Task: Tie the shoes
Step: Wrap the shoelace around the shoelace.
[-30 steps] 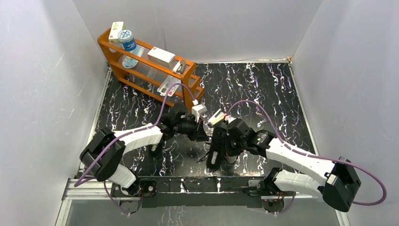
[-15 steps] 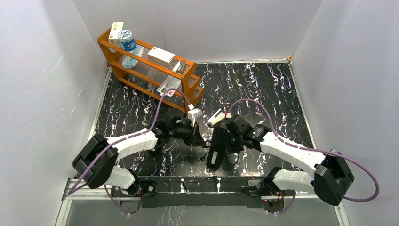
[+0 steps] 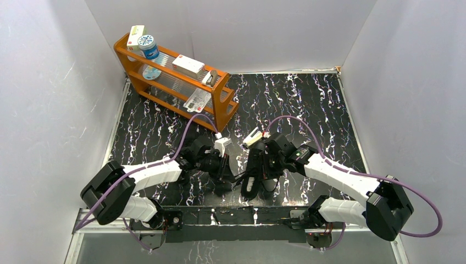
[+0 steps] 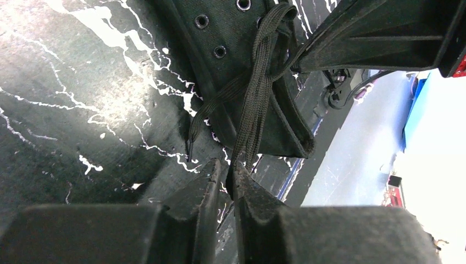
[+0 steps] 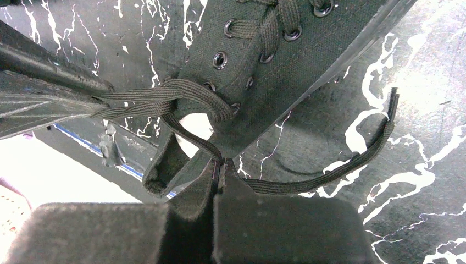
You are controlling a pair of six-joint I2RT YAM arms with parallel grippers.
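Note:
A black shoe (image 3: 251,180) lies heel toward the near edge, between my two grippers. Its eyelets and canvas side (image 4: 231,33) fill the left wrist view. My left gripper (image 4: 226,168) has its jaws a narrow gap apart. A doubled black lace (image 4: 257,93) runs from the shoe down into that gap, against the right-hand finger (image 4: 250,192). In the right wrist view the shoe (image 5: 275,60) is close, and my right gripper (image 5: 221,163) is shut on a lace strand (image 5: 189,135). The lace's free end (image 5: 351,159) curls onto the table. From above, the left gripper (image 3: 229,175) and right gripper (image 3: 258,168) almost meet.
An orange rack (image 3: 220,110) stands at the back left with boxes and a round tin (image 3: 147,44) on it. White walls close in three sides. A metal rail (image 3: 236,215) runs along the near edge, with purple cables looping over both arms.
My left gripper has drawn back toward the near edge, pulling the lace with it, and its jaws have parted slightly. The right gripper has stayed shut, nearly in place.

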